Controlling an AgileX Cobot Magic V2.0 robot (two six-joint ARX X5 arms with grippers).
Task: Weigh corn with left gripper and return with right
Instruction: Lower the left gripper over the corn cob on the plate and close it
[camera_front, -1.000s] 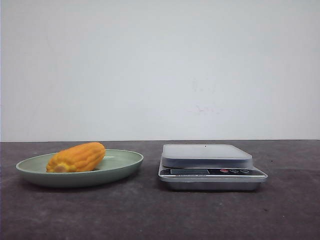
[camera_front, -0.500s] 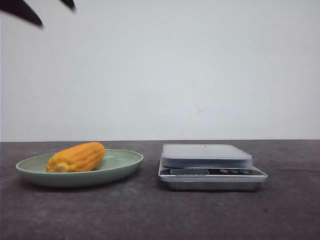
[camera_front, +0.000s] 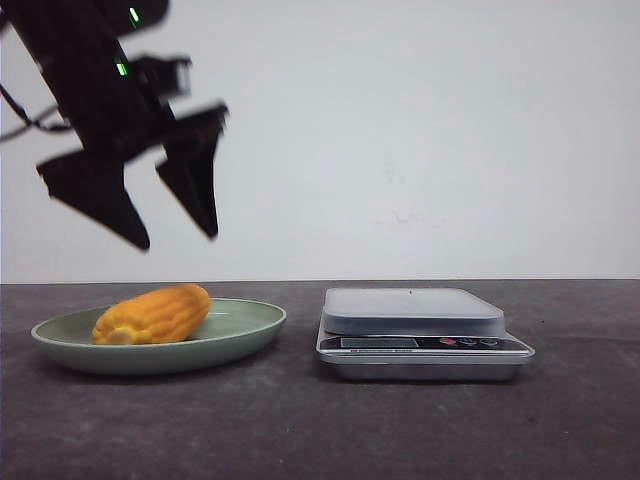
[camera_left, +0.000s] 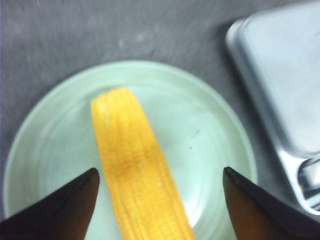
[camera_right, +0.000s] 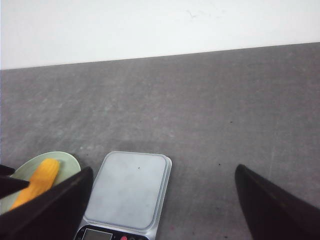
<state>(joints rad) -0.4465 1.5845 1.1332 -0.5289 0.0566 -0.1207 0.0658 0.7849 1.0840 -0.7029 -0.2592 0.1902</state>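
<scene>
The corn (camera_front: 152, 315) is a stubby yellow-orange cob lying on a pale green plate (camera_front: 245, 335) at the table's left. My left gripper (camera_front: 178, 238) hangs open in the air above the corn, fingers pointing down, holding nothing. In the left wrist view the corn (camera_left: 135, 170) lies between the two spread fingertips (camera_left: 75, 200), well below them. My right gripper (camera_right: 162, 172) is out of the front view; its wrist view shows it open and empty, high above the table, with the corn (camera_right: 37, 182) far off.
A silver kitchen scale (camera_front: 420, 330) with a flat grey platform stands right of the plate; it also shows in the left wrist view (camera_left: 280, 85) and the right wrist view (camera_right: 127, 192). A white wall backs the dark grey table (camera_front: 320, 430).
My left arm has come down from the upper left corner into view and now hangs over the plate. The corn, plate and scale have not moved.
</scene>
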